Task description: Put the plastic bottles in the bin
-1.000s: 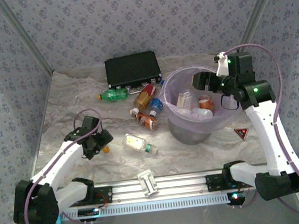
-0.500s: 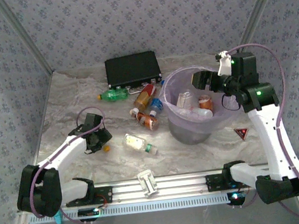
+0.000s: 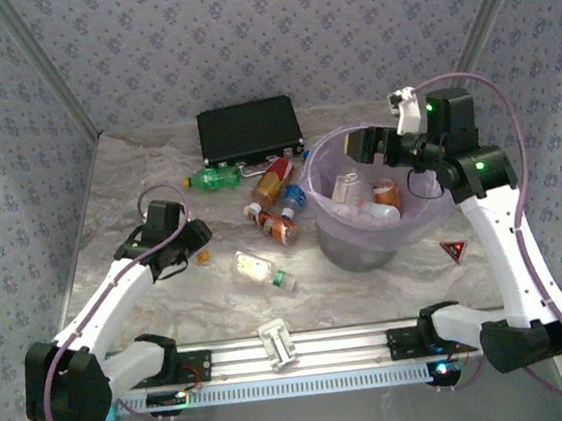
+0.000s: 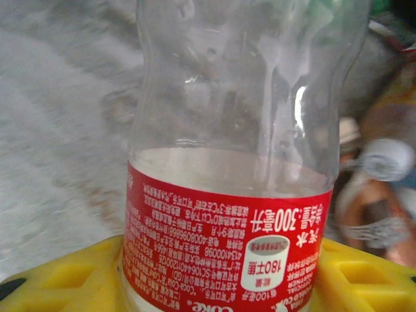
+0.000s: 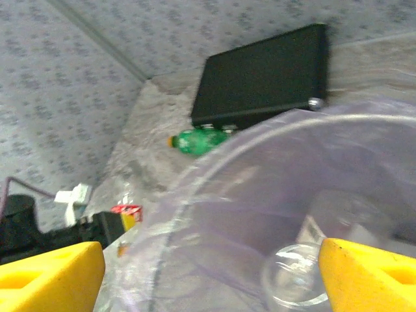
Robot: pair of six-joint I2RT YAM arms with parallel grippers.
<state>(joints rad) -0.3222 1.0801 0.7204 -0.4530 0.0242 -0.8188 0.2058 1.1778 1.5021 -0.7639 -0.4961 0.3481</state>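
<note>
My left gripper [image 3: 188, 242] [image 4: 218, 279] is shut on a clear plastic bottle [image 4: 227, 195] with a red label, its yellow pads [image 4: 58, 279] on either side of the label. The bottle is lifted off the table at the left. The bin [image 3: 358, 251], a grey bucket with a lavender liner [image 5: 195, 175], stands at the right with bottles [image 3: 387, 193] inside. Over its far rim my right gripper [image 3: 369, 147] [image 5: 208, 279] hangs open and holds nothing. More bottles lie on the table: a green one [image 3: 215, 179] [image 5: 201, 140], amber and red ones [image 3: 281, 227], and a clear one [image 3: 262, 270].
A flat black case [image 3: 249, 130] [image 5: 266, 75] lies at the back of the table. A white clip-like block [image 3: 277, 342] sits on the front rail. A small red triangle [image 3: 453, 249] lies right of the bin. Patterned walls enclose the table.
My left gripper has closed on the red-labelled bottle and raised it, moving away from the table's front edge. The right gripper has shifted slightly left over the bin.
</note>
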